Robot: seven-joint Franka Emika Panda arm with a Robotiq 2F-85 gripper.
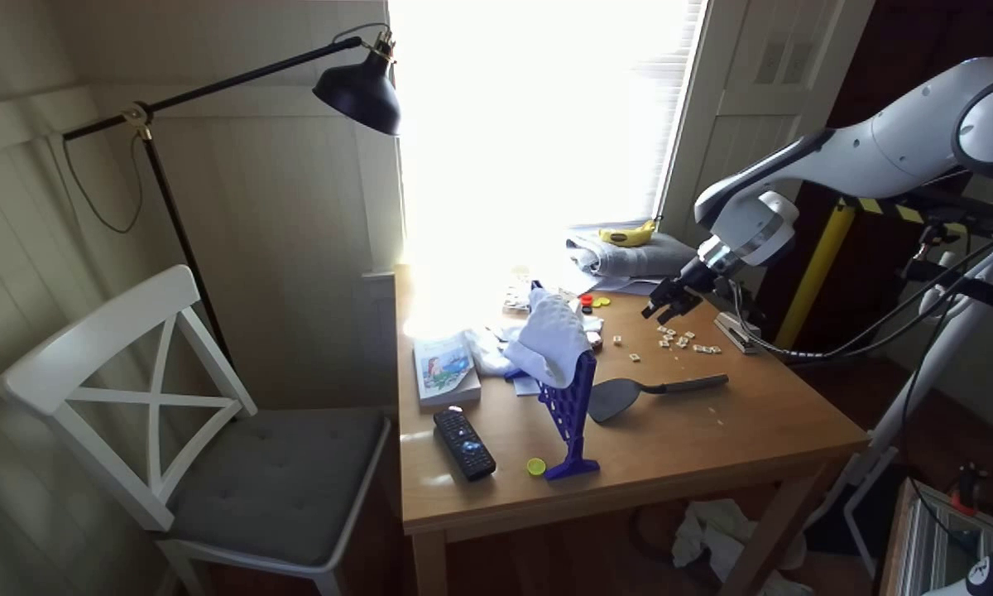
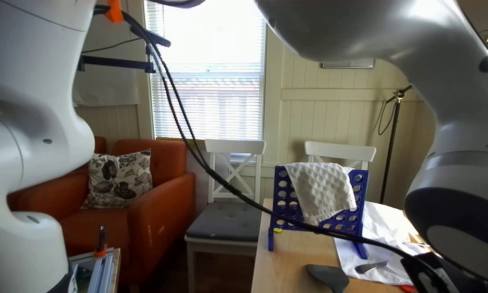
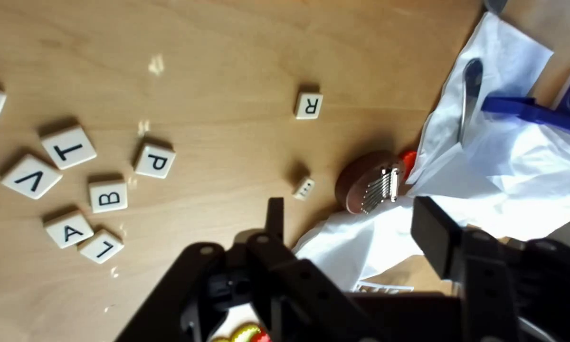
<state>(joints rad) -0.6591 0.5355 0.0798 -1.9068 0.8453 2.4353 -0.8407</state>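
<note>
My gripper (image 3: 354,223) is open, with nothing between its fingers. In an exterior view the gripper (image 1: 655,314) hangs over the wooden table, near scattered letter tiles (image 1: 669,339). In the wrist view a small brown thumb piano (image 3: 368,185) with metal tines lies beyond the fingertips, partly against a crumpled white sheet (image 3: 346,247). A tile marked R (image 3: 308,105) and a small tile on edge (image 3: 304,188) lie nearby. Several more letter tiles, such as B (image 3: 108,196), lie to the left. A red piece (image 3: 408,161) shows behind the thumb piano.
A blue upright grid (image 1: 575,406) draped with a white cloth (image 1: 550,339) stands on the table. A dark spatula (image 1: 616,399), remote (image 1: 463,443), book (image 1: 447,368) and stapler (image 1: 736,333) lie around it. A banana rests on a folded grey towel (image 1: 629,258).
</note>
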